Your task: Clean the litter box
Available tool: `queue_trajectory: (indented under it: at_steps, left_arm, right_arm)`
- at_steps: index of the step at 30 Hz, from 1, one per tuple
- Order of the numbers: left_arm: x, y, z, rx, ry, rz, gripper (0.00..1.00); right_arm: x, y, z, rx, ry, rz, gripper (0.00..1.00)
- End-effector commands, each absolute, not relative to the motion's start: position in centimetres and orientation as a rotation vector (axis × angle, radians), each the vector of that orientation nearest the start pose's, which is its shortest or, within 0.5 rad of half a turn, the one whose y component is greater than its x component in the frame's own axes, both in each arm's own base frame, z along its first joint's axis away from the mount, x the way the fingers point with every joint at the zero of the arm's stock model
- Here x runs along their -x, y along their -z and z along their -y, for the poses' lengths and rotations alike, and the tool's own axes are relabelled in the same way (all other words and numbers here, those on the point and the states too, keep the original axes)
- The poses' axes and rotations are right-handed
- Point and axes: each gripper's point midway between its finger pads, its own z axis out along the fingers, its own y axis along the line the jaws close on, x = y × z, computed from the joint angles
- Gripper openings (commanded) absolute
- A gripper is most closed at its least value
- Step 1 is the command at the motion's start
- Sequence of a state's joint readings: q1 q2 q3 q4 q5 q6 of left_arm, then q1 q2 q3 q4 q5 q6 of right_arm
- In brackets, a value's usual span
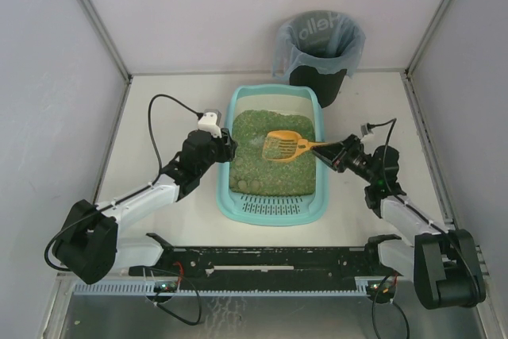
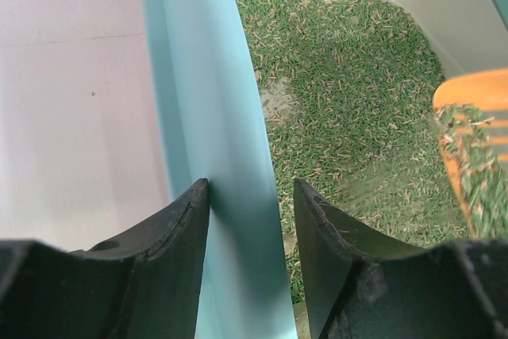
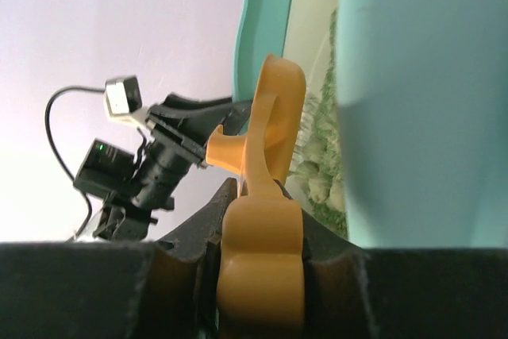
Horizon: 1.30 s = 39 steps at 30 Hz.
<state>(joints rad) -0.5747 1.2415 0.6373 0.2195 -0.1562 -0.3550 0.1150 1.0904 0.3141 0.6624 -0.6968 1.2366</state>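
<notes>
The light-teal litter box [image 1: 225, 172] lies mid-table, filled with green litter [image 1: 262, 168]; its slotted ledge [image 1: 272, 207] faces me. My left gripper [image 1: 226, 147] straddles the box's left wall [image 2: 214, 101], one finger outside and one inside over the litter [image 2: 349, 77], clamped on that wall. An orange slotted scoop [image 1: 287, 145] hangs over the litter with some green grains in it [image 2: 476, 156]. My right gripper [image 1: 332, 151] is shut on the scoop's handle [image 3: 262, 244] at the box's right rim [image 3: 421, 101].
A round black bin [image 1: 319, 49] with a grey-blue bag liner stands behind the box at the back right. White walls enclose the table on three sides. A black rail [image 1: 262, 263] runs along the near edge between the arm bases.
</notes>
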Motion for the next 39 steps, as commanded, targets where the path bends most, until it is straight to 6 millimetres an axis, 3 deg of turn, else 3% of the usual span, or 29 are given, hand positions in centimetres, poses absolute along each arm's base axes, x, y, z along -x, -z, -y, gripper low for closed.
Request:
queue_trajectory:
  at_steps: [1,3,4,8,12,16,23,39]
  left_arm:
    - [-33.1,-16.8,21.6,-0.139,0.546,-1.911,0.50]
    - [-33.1,-16.7,21.4,-0.134,0.540,-1.910,0.49]
    - [-33.1,-16.7,21.5,-0.135,0.543,-1.911,0.49]
    - [-33.2,-16.6,21.7,-0.140,0.547,-1.917,0.49]
    - [-33.2,-16.7,21.6,-0.135,0.548,-1.913,0.49]
    - [-33.2,-16.6,21.7,-0.138,0.548,-1.919,0.49]
    - [-33.2,-16.5,21.9,-0.140,0.554,-1.923,0.49]
    - [-33.2,-16.6,21.7,-0.140,0.542,-1.925,0.49]
  right_arm:
    - [-28.7,-20.8,-16.4,-0.437,-1.498,-1.764,0.00]
    - [-27.6,-21.8,-18.8,-0.252,-1.542,-1.811,0.00]
    - [-27.4,-21.8,-19.0,-0.223,-1.546,-1.821,0.00]
    - [-28.9,-19.6,-15.2,-0.505,-1.437,-1.779,0.00]
    - [-27.6,-21.6,-18.7,-0.242,-1.518,-1.828,0.00]
    - [-29.0,-19.3,-17.0,-0.360,-1.276,-1.911,0.00]
    - [-29.4,-18.2,-18.5,-0.243,-0.919,-2.063,0.00]
    - [-31.8,-15.6,-25.6,0.020,-0.679,-2.255,0.00]
